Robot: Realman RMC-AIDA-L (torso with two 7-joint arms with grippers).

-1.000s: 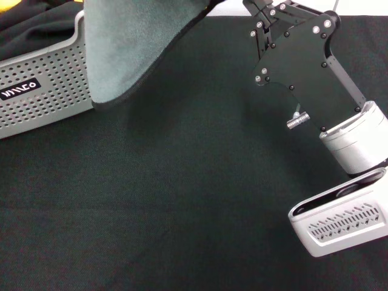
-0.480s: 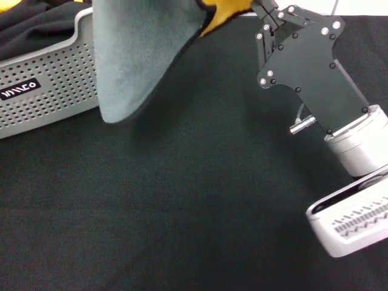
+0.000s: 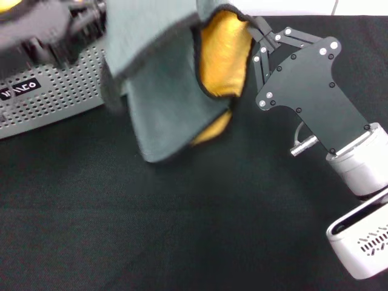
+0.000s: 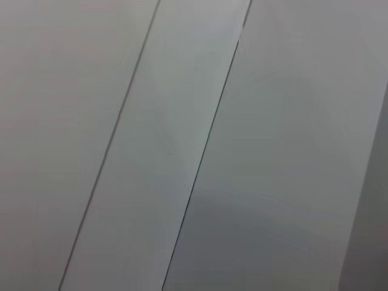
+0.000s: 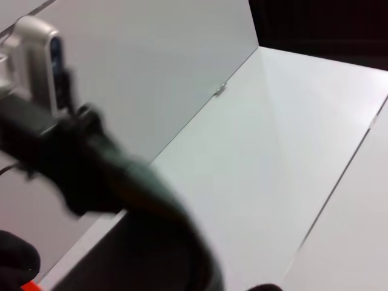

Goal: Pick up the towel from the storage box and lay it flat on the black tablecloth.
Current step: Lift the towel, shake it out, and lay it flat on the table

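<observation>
The towel (image 3: 176,91) hangs in the air above the black tablecloth (image 3: 182,230), just beside the storage box (image 3: 54,91) on the side away from its black label (image 3: 19,91). Most of what shows is the towel's grey face, draped in a long fold with a black trimmed edge; a bulge of the yellow-orange face opens toward the right gripper, and a smaller yellow patch peeks out lower down. The lowest grey corner hangs close above the tablecloth; whether it touches cannot be told.

The right gripper (image 3: 253,30) is at the towel's upper edge, on the side of the towel away from the storage box, and its black linkage runs back to a silver wrist and a white camera housing (image 3: 362,242) near the lower corner of the head view. Its fingers (image 3: 257,27) are clenched on the towel's trimmed edge by the yellow bulge.

The left gripper (image 3: 91,15) is a blurred dark shape over the storage box, close to the towel's upper grey edge; its fingers are clenched.

The storage box sits on the tablecloth, its perforated light grey wall facing the camera.

The left wrist view shows only pale panels with thin dark seams. The right wrist view shows a blurred dark shape before pale panels.
</observation>
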